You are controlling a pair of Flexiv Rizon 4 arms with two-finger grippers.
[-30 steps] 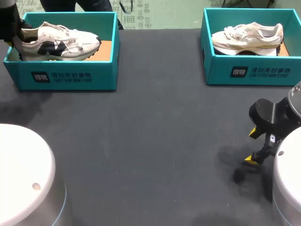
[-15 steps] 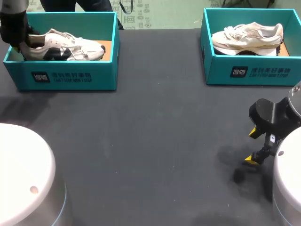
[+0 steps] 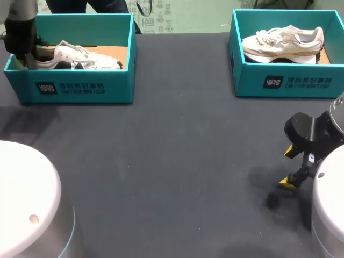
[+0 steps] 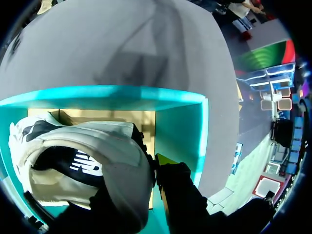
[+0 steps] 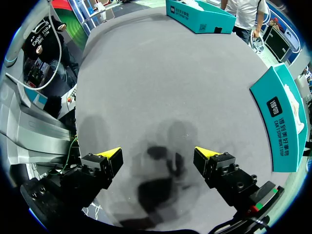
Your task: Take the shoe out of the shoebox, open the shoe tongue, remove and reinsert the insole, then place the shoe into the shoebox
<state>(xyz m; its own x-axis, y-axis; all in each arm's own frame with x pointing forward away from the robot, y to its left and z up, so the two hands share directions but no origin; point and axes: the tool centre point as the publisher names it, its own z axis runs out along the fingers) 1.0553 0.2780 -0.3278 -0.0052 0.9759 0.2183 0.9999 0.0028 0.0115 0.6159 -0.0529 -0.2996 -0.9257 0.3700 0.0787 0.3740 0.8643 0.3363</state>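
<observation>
Left hand (image 3: 27,55): clamped on the heel of the shoe (image 3: 80,56); one yellow-tipped finger shows outside the heel, the other is mostly hidden by the shoe.
Shoe: white, lying low inside the teal shoebox (image 3: 75,88) at the far left of the table (image 3: 172,161), toe pointing right.
Step, as judged: final placing into the shoebox.
Next move calls for letting go of the heel and lifting straight up, clear of the box's left wall.
Left arm: reaches down over the box's left end.
Right hand (image 5: 158,157): spread, empty, low over the near right of the table.
</observation>
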